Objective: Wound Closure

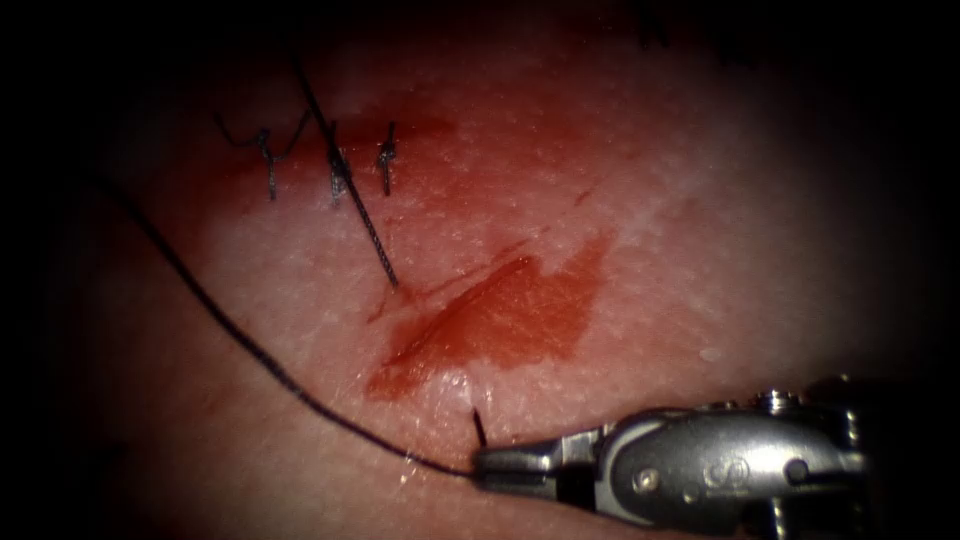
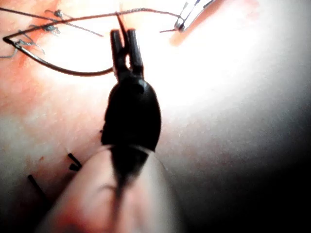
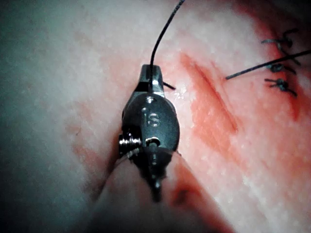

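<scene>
Here, right claw (image 1: pixel 490 468) closed on thread (image 1: pixel 210 310); left claw (image 2: pixel 125 41) gripping needle (image 2: pixel 63 68).

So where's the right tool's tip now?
In the endoscope view, the right tool sits just below the lower end of the cut, with its jaws shut on the thread.
</scene>
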### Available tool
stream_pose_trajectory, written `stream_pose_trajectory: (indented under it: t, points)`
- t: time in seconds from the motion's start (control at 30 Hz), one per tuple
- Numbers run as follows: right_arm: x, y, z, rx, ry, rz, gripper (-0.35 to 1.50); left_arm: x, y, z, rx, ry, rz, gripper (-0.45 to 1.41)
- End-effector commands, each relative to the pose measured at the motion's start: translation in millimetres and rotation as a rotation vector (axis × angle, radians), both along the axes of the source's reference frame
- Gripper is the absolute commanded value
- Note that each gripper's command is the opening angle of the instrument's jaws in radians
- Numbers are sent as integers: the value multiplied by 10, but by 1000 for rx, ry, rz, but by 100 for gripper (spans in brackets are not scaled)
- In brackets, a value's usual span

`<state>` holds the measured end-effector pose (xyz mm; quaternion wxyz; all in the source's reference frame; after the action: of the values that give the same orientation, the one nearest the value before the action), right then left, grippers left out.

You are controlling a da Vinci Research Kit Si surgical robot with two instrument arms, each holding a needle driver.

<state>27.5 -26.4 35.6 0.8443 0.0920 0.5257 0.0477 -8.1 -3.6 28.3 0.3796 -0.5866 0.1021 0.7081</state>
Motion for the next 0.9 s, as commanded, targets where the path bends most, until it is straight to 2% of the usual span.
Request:
stream_pose_trajectory:
  t: [0.03,0.1,0.13,0.3,0.47,0.57,0.63,0.7,0.73,0.8,0.87,0.9]
  points:
    - [7,-23,-17,12,22,-24,-35,-8,-9,9,3,3,8,-45]
    - [7,-36,-34,15,39,-43,-35,-11,-13,15,3,13,19,-45]
    - [10,-52,-54,37,61,-65,-35,-15,-18,23,-4,26,29,-45]
    - [25,-82,-93,78,125,-108,-35,-19,-27,36,10,30,34,-45]
    - [38,-81,-107,95,187,-111,-35,-16,-28,38,8,30,36,-45]
    - [40,-61,-101,75,191,-49,59,-9,-25,37,9,26,43,-45]
    - [34,-43,-92,34,175,-9,89,-1,-23,37,15,33,39,-45]
    - [31,-35,-88,11,163,1,93,3,-21,38,22,35,31,-45]
    - [22,-18,-77,-17,139,23,101,15,-16,39,8,80,24,-45]
    - [19,-12,-71,-22,131,29,103,21,-14,39,9,94,18,-45]
    - [12,2,-53,-39,114,42,103,37,-7,43,1,127,11,-45]
    - [11,10,-34,-73,100,48,103,46,-2,50,-11,161,4,-45]
